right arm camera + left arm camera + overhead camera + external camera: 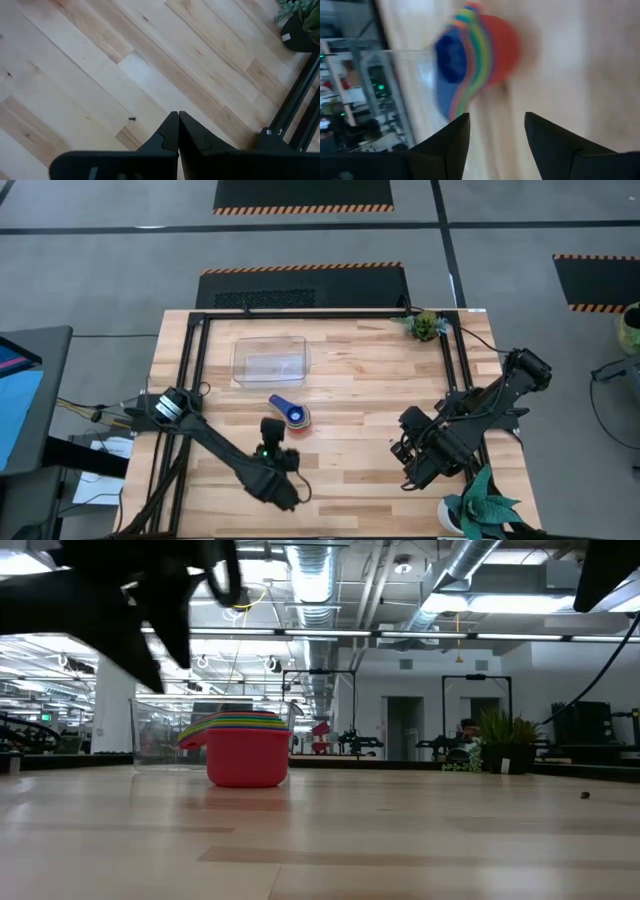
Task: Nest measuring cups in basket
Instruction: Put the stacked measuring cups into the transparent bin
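The measuring cups (293,414) stand nested in one stack on the table, red outermost at the bottom, a blue one on top, handles fanned toward the basket. In the low view the stack (245,748) rests on its red base. The clear basket (271,360) sits just beyond it, toward the far edge. My left gripper (271,432) hovers open on the near side of the stack; in its wrist view the stack (475,55) lies ahead of my left gripper (497,131). My right gripper (178,116) is shut over bare table at the right.
A small potted plant (427,326) stands at the far right of the table, another plant (480,505) at the near right corner. Black frame rails (195,360) run along the table's left, far and right sides. A tiny dark speck (132,119) lies under my right gripper.
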Tool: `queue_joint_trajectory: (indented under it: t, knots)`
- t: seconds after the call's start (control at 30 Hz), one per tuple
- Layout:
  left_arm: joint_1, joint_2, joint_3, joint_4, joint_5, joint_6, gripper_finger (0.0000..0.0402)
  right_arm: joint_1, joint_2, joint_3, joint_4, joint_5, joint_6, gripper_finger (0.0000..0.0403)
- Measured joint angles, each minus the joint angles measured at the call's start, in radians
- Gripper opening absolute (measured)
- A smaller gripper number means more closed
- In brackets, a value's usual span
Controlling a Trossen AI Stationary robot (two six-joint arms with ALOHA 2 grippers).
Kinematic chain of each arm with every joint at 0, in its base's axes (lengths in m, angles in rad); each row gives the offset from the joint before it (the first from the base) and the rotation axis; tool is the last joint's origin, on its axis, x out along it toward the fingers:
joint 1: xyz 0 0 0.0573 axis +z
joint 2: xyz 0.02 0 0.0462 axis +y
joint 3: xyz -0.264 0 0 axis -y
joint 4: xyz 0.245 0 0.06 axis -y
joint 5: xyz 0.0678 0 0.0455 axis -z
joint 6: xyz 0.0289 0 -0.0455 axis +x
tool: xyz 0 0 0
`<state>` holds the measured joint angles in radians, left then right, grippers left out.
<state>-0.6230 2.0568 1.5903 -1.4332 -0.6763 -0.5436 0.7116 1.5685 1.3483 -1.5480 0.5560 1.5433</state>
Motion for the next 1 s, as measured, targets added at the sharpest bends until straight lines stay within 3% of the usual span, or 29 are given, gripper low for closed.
queue_joint_trajectory:
  t: [0.27,0.53,0.83,1.0]
  knots:
    - [0.02,-0.186,-0.102,0.02,-0.152,-0.02,0.019,0.0,0.0,0.0,0.011,-0.013,0.001,0.0026]
    - [0.033,-0.321,-0.284,0.305,-0.072,0.322,0.019,-0.014,0.0,0.0,0.035,-0.015,0.003,0.0028]
    - [0.048,-0.333,-0.29,0.356,-0.036,0.462,0.019,-0.014,0.0,0.0,0.043,-0.017,0.003,0.0023]
    - [0.071,-0.405,-0.353,0.343,-0.044,0.487,0.019,-0.014,0.0,0.0,0.041,-0.013,0.003,0.0025]
